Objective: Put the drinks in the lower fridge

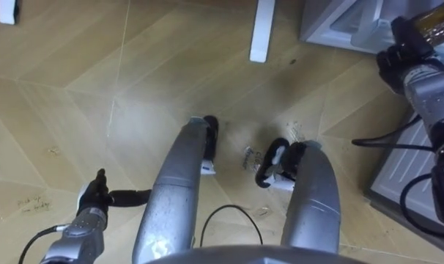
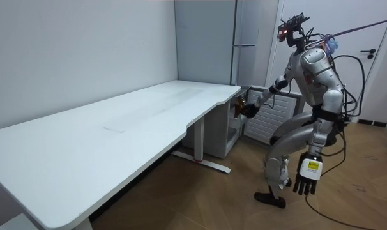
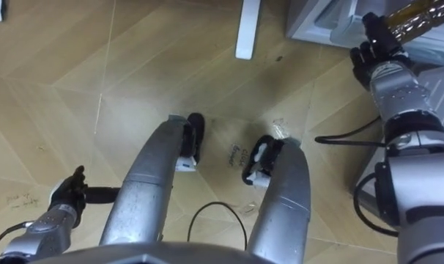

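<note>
Down low, black left hand (image 1: 96, 195) hanging loose, fingers relaxed and straight-ish. Up top, right hand (image 1: 398, 60) with fingers wrapped round a glossy amber drink bottle (image 1: 434, 25), right at the open grey lower fridge (image 1: 329, 22).

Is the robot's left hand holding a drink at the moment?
No, the left hand hangs open; the right hand grips the bottle.

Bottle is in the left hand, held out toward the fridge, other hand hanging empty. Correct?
Wrong hand. The bottle is in the right hand, held out toward the fridge. The left hand is the one hanging empty. The left eye view shows it.
</note>
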You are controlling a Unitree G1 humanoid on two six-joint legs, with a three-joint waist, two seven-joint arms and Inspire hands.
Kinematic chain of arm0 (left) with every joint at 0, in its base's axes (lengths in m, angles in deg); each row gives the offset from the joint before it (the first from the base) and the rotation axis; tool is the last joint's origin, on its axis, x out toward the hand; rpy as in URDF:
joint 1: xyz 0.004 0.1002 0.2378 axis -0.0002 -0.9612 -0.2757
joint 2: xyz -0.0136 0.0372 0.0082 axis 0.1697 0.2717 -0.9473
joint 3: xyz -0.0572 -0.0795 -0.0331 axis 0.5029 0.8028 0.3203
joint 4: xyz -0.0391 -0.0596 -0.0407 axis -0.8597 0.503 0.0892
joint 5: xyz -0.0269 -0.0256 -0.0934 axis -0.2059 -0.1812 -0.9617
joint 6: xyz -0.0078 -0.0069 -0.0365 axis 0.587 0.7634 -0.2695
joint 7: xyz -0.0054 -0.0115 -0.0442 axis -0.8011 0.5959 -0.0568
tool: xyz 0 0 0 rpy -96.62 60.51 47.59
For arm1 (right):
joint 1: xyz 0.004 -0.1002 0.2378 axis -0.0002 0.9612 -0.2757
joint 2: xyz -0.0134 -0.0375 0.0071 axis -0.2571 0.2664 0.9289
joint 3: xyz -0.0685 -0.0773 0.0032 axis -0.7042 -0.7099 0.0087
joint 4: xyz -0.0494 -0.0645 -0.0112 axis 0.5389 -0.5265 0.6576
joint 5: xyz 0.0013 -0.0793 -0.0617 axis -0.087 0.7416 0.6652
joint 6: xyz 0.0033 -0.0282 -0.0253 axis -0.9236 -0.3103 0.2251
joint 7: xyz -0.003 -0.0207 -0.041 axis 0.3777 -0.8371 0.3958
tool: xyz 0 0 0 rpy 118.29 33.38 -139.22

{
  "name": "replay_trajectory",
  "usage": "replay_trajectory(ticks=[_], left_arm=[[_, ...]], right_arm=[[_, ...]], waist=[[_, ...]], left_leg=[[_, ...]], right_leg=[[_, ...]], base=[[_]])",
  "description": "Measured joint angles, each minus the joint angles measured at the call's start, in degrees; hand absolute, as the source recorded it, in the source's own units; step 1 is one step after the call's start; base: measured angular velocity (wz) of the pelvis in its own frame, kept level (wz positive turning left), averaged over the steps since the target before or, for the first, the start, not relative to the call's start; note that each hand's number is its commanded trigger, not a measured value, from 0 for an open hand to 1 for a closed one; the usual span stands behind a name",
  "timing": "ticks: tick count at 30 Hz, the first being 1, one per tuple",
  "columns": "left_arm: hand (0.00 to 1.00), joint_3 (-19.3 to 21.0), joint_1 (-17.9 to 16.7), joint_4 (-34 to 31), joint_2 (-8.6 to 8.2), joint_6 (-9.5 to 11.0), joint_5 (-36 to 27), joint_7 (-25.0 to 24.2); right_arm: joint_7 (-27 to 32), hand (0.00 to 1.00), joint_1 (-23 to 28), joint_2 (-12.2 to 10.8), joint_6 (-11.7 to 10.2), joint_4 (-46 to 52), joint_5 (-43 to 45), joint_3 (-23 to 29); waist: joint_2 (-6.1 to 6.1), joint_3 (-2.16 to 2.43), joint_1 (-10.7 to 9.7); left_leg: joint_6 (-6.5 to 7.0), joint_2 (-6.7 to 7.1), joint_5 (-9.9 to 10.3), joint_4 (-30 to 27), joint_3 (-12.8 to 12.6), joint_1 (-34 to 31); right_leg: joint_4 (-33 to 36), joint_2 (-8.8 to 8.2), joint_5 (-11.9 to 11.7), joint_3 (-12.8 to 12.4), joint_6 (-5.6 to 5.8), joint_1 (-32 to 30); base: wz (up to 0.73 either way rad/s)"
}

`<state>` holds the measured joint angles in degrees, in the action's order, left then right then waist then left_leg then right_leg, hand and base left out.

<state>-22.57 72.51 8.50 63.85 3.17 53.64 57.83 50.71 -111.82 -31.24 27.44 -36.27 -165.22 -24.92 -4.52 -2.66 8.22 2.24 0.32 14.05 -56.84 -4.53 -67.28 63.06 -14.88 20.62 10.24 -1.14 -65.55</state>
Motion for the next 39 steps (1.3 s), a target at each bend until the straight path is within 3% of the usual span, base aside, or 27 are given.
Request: replay_trajectory(ticks=[6,12,20,29,39], left_arm=[[0.0,0.08,-3.22,-4.03,0.89,-0.34,0.12,0.23],[0.0,0.03,-4.33,-5.16,1.62,-1.0,0.12,0.41],[0.0,-0.29,-4.43,-5.15,2.02,-1.58,-0.5,-0.17],[0.0,-0.94,-4.41,-5.78,2.91,-1.35,-0.21,-0.1],[0.0,-1.68,-4.46,-4.97,2.86,-1.48,-0.07,1.49]], right_arm=[[0.33,1.0,-0.07,1.33,0.59,-0.17,-2.74,0.04],[1.47,1.0,-0.08,2.67,0.66,-0.43,-2.64,0.03],[1.4,1.0,0.03,2.66,0.66,-0.98,1.17,-1.54],[1.65,1.0,-1.14,2.67,0.38,0.17,1.11,-2.28],[9.28,1.0,-4.04,2.67,0.38,0.11,0.9,-2.05]], waist=[[-0.09,-0.01,-0.5],[-0.52,-0.07,-0.89],[-0.55,-0.09,-1.52],[-0.59,-0.14,-0.85],[-0.47,-0.35,0.0]], left_leg=[[0.37,0.37,0.54,0.1,-0.46,1.08],[0.37,0.43,0.73,0.56,-0.46,2.05],[0.11,0.02,1.02,1.39,-0.54,3.36],[-0.21,-0.52,1.83,0.1,-1.12,1.52],[-0.35,-0.43,1.76,0.22,-0.9,0.76]], right_leg=[[0.04,-0.09,0.43,-0.87,0.94,0.83],[-0.44,-0.03,0.48,-0.83,1.33,1.83],[-1.57,0.38,0.42,-0.61,1.29,3.0],[0.22,0.09,1.25,-0.81,0.28,0.6],[0.3,0.01,1.63,-0.53,0.09,-0.01]], base=[[0.0],[0.0],[-0.03],[-0.02],[0.0]])
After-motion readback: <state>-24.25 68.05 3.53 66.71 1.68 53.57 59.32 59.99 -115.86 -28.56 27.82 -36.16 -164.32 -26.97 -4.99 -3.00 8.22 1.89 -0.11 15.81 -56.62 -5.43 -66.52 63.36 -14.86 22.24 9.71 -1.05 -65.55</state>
